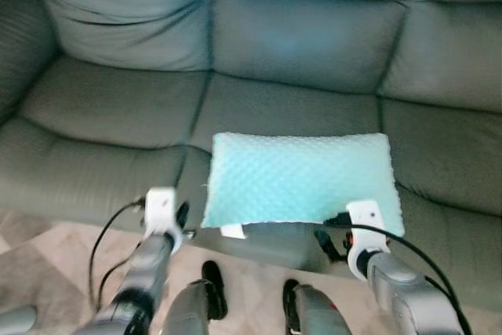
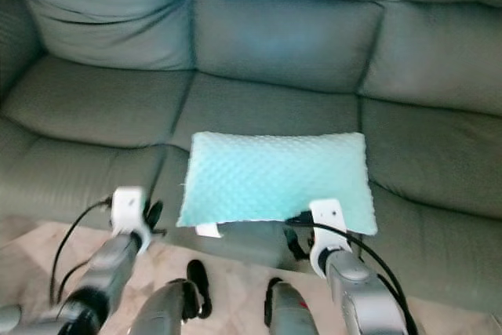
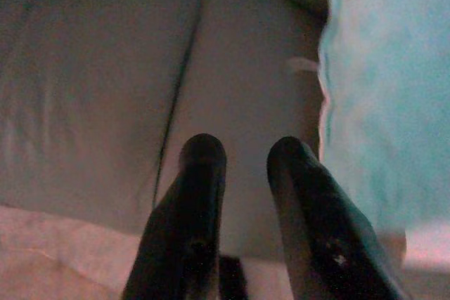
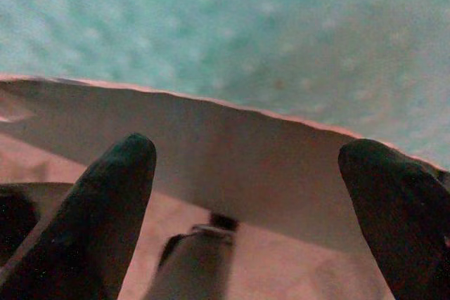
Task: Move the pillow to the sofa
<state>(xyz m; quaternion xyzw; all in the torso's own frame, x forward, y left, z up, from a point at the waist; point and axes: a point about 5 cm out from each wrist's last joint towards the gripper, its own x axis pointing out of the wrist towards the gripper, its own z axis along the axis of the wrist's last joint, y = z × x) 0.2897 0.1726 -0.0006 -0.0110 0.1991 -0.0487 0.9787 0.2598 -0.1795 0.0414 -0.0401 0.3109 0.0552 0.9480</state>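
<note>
Pillow [image 1: 302,182], pale turquoise and dimpled, lies flat on the front edge of your grey sofa [image 1: 314,37], on the middle seat cushion, a white tag at its near left corner. Your right gripper [image 4: 246,166] sits at about five o'clock of it, fingers spread wide and released, just short of its near edge. Your left gripper [image 3: 242,156], at eight o'clock, is parted slightly and empty, beside the pillow's left edge.
</note>
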